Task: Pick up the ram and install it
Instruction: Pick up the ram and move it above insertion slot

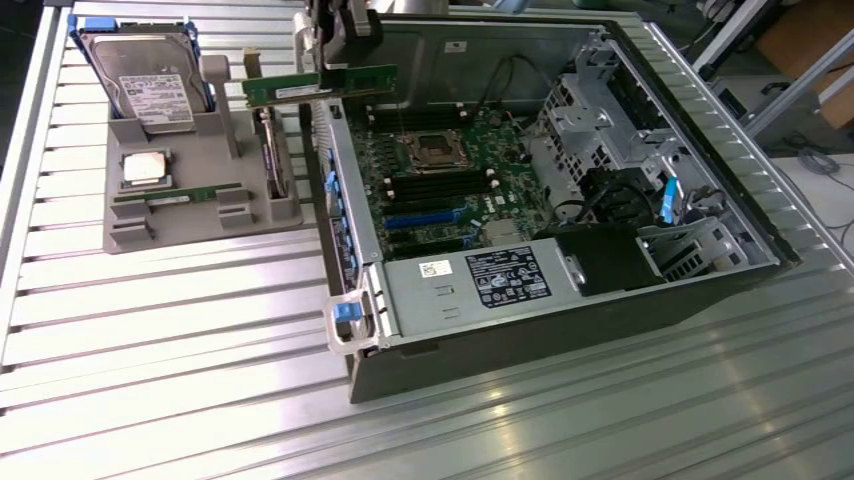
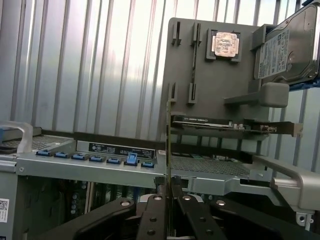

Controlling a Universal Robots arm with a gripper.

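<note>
Big picture: the ribbed metal table carries an open computer case and, off its edge on the exterior view's left, a gray holder with a hard drive in it.

The gripper has its jaws nearly closed, pinching the ram by its top edge. The stick hangs in the air over the far corner of the case, straddling the rim on the holder side. It's clear of the holder and not down in the case.

What I'd worry about:
- That rim is right under the stick. Come down too early and the board clips the metal and twists in the jaws.
- It's a thin pinch on a long board, so any bump could swivel it.
- The slots on the motherboard are narrow. A slightly crooked stick jams or rides over a slot instead of seating.

A second stick and the square chip sit in the holder, well out of the way.
</note>
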